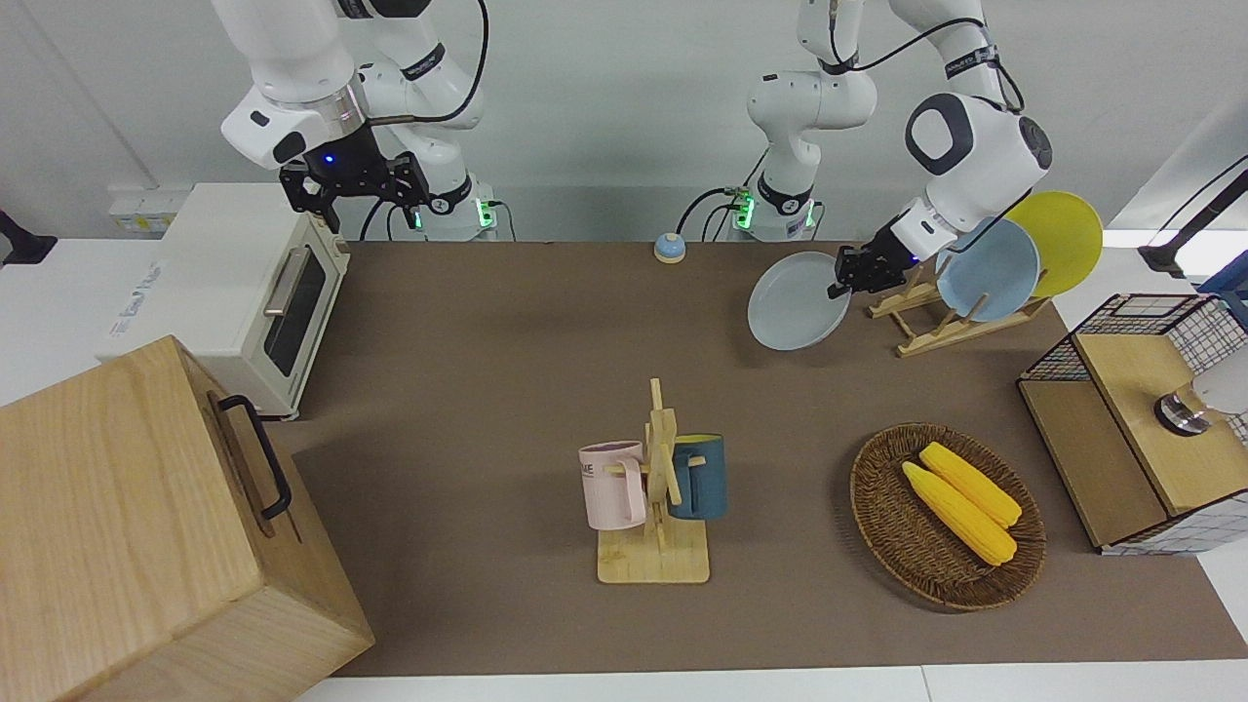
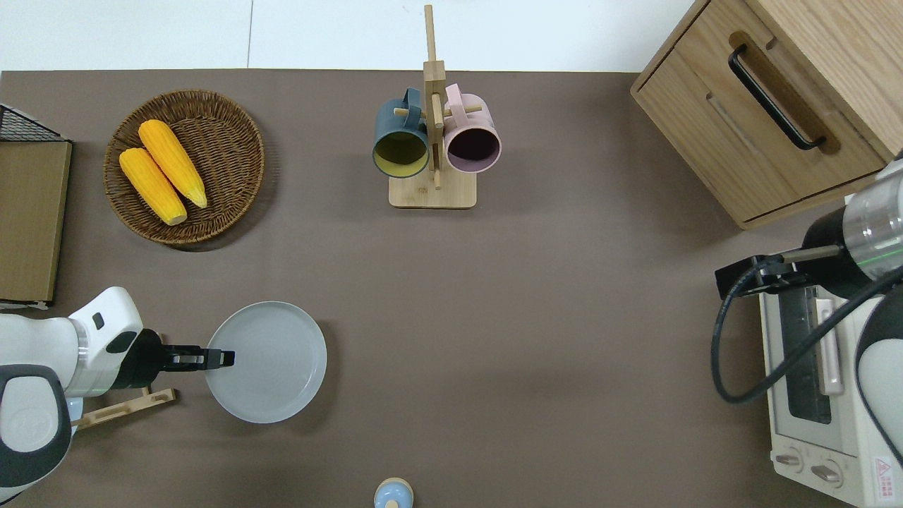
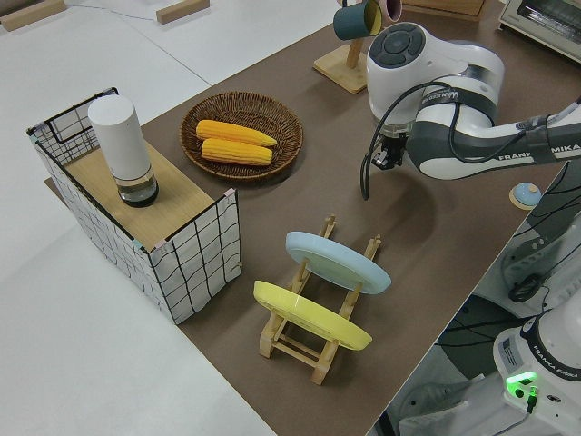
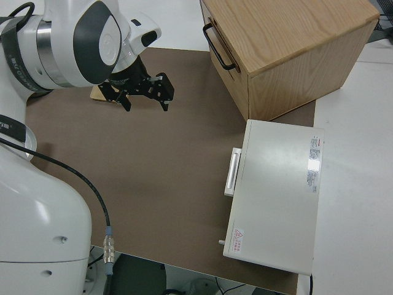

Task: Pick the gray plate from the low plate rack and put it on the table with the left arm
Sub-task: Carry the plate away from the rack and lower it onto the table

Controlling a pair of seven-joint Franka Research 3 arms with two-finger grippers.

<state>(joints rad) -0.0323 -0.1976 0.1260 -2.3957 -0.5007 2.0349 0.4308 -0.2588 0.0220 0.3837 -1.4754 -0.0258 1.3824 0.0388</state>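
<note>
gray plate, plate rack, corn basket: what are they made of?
Gray plate: looks like matte glazed ceramic or melamine, with an even, dull sheen; can't tell which. Low plate rack: pale unfinished wood, with pegs and rails. Basket: dark brown woven wicker, its weave visible.

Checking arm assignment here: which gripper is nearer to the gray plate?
Left. The left gripper is shut on the gray plate at its rim, over the table; the right arm is parked.

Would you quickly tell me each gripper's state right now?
Left gripper: shut on the gray plate, off the low plate rack.
Right gripper: open, parked.
</note>
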